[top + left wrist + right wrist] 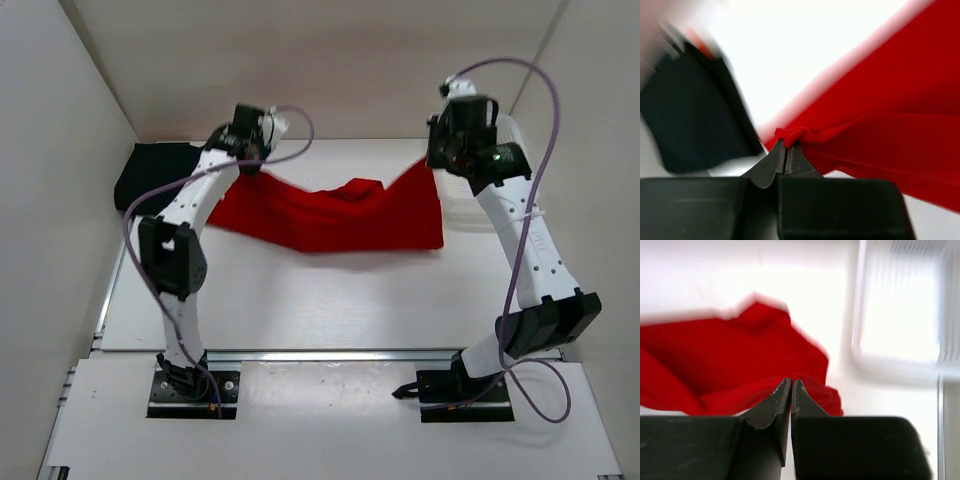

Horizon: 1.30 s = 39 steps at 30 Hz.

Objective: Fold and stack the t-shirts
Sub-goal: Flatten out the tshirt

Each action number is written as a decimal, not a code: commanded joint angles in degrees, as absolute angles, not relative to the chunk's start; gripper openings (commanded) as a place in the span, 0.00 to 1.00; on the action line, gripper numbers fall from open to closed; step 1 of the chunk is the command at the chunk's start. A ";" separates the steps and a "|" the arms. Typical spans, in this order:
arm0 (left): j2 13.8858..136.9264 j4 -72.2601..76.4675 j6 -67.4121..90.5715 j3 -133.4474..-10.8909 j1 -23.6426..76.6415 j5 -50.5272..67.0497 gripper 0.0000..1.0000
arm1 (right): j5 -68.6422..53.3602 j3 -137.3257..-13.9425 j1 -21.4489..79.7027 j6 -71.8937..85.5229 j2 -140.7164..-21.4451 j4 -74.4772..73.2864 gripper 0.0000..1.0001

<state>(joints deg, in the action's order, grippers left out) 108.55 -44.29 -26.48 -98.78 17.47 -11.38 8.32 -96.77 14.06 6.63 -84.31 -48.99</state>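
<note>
red tee (pixel 330 215) strung btwn l arm (pixel 190 205), r arm (pixel 520 225); black tee (pixel 150 175) far left.

A white worktop (pixel 330 300) lies under bright, even light. Plain pale walls (pixel 330 70) close it in at nine, twelve and three o'clock. A metal rail (pixel 340 354) edges it at six o'clock.

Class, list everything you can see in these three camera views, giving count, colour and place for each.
red t-shirt: one, red, mid-table, pinched at two points and sagging between them
black t-shirt: one, black, far left of the table
basket: one, white, far right of the table
table: one, white, under everything
left arm and right arm: two, white and black, bases at the near edge
left end effector: one, black, shut on the red t-shirt
right end effector: one, black, shut on the red t-shirt
</note>
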 commanded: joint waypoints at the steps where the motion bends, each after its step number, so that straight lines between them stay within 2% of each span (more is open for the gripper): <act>1: 118.26 -50.96 -25.04 -141.83 17.58 -12.20 0.00 | 10.65 -109.76 11.18 5.62 -84.73 -46.06 0.00; 3: 120.66 -50.46 -26.19 -150.25 17.84 -14.75 0.00 | 12.56 -111.62 11.50 5.01 -82.63 -46.05 0.01; 5: 116.91 -46.42 -24.53 -144.09 16.79 -14.68 0.00 | 15.11 -108.13 11.77 4.57 -79.65 -45.62 0.00; 7: 105.18 -36.27 -24.17 -119.75 16.00 -12.93 0.00 | 15.64 -101.89 12.73 5.27 -72.89 -45.01 0.00; 10: 93.37 -27.26 -28.38 -94.64 17.93 -12.13 0.00 | 16.70 -86.97 15.55 7.29 -64.72 -45.26 0.00; 14: 88.87 -33.30 -25.32 -79.24 17.84 -6.69 0.00 | 13.55 -75.96 18.01 13.96 -58.20 -49.38 0.00; 18: 84.91 -33.75 -26.63 -62.18 18.02 -6.07 0.00 | 10.47 -63.06 22.58 19.68 -54.50 -52.64 0.00; 21: 84.99 -33.40 -26.89 -55.82 18.11 -6.50 0.00 | 4.77 -54.24 21.45 21.96 -52.21 -50.19 0.00; 24: 87.36 -33.31 -26.11 -50.20 17.67 -7.20 0.08 | 2.11 -48.09 21.79 23.64 -50.89 -47.20 0.00; 27: 87.19 -34.53 -24.71 -48.52 17.67 -7.12 0.28 | 0.62 -45.79 21.62 23.65 -51.15 -45.79 0.00; 30: 83.43 -37.43 -20.76 -50.01 16.62 -6.68 0.64 | 0.53 -45.97 21.19 23.03 -51.50 -45.26 0.00; 31: 81.67 -39.01 -18.39 -51.31 15.92 -6.68 0.99 | 0.44 -46.31 21.44 22.68 -51.85 -45.35 0.00; 35: 77.27 -43.32 -10.74 -52.56 13.02 -4.92 0.99 | -1.58 -46.49 21.27 22.06 -52.82 -44.13 0.00; 37: 76.38 -46.22 -6.17 -50.63 10.82 -1.60 0.95 | -2.29 -46.49 21.80 22.59 -53.52 -44.03 0.00; 39: 76.64 -48.41 -3.71 -48.35 9.32 1.30 0.81 | -2.37 -47.11 22.58 22.76 -54.22 -44.47 0.01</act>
